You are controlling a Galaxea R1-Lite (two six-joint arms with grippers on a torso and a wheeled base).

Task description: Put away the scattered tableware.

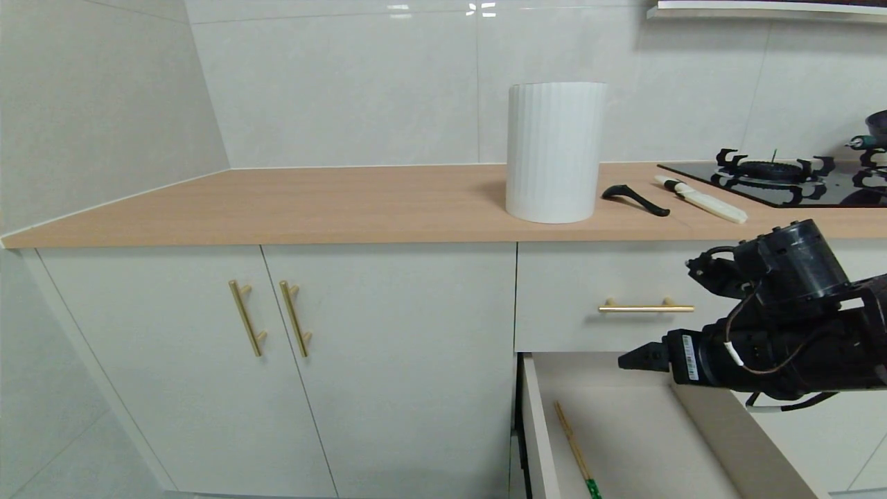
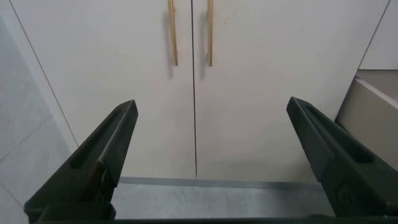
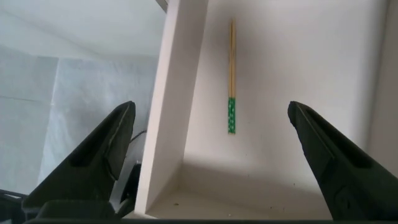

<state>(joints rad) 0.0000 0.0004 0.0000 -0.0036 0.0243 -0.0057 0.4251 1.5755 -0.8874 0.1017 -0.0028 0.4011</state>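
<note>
A pair of wooden chopsticks with green ends lies in the open lower drawer, close to its left wall; the chopsticks lie between and beyond my fingers in the right wrist view. My right gripper hangs open over the drawer, holding nothing. On the counter, a black-handled utensil and a white knife lie to the right of a tall white ribbed holder. My left gripper is open and empty, low in front of the cabinet doors.
The wooden counter runs from the left wall to a gas hob at the right. A shut drawer with a gold handle sits right above the open one. The double doors' gold handles stand out at the left.
</note>
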